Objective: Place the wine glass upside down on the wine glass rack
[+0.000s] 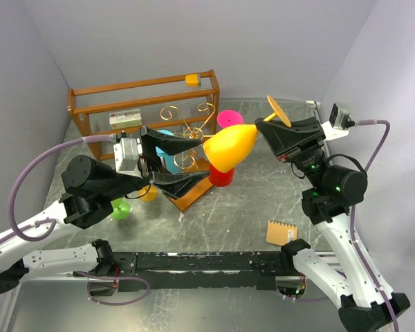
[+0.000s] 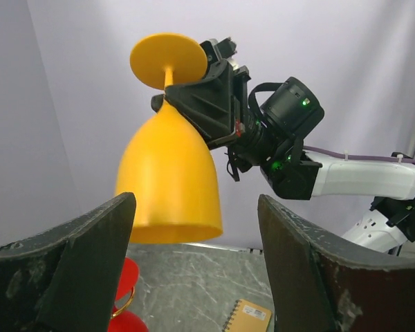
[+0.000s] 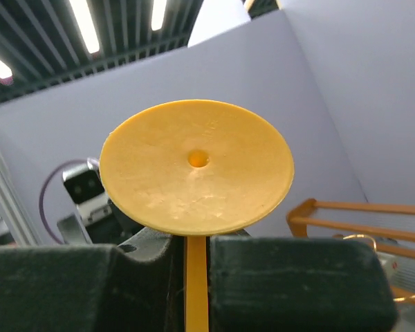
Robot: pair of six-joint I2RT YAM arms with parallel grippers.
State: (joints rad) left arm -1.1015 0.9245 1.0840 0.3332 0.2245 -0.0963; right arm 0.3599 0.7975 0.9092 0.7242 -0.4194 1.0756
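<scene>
The right fingers (image 3: 297, 283) are pressed together on the thin stem of the yellow-orange plastic wine glass (image 1: 232, 146), just under its round flat foot. I think they grip the stem because this leaves the wide bowl free and lets the foot go above the wire.

The glass is in the air to the right of the wine glass rack (image 1: 188, 131), a thin gold wire stand with curled arms on a square orange-brown wooden base. The foot is up and the mouth is down, as the task asks. In the top view the glass leans, with the mouth turned toward the curls. The rim is very near the gold wire, but I cannot tell if it touches. It does not hang on the rack yet.

The left fingers (image 2: 69, 263) are wide apart and hold nothing. They are at the left and front of the rack and point toward the glass. In my judgement they wait there to steady the bowl or the stand.

Behind the rack stands a larger brown wooden slatted shelf (image 1: 145, 97). A red cup (image 1: 221, 176) is just right of the rack's base, under the bowl. The grey marbled tabletop (image 1: 249, 207) carries them all.
</scene>
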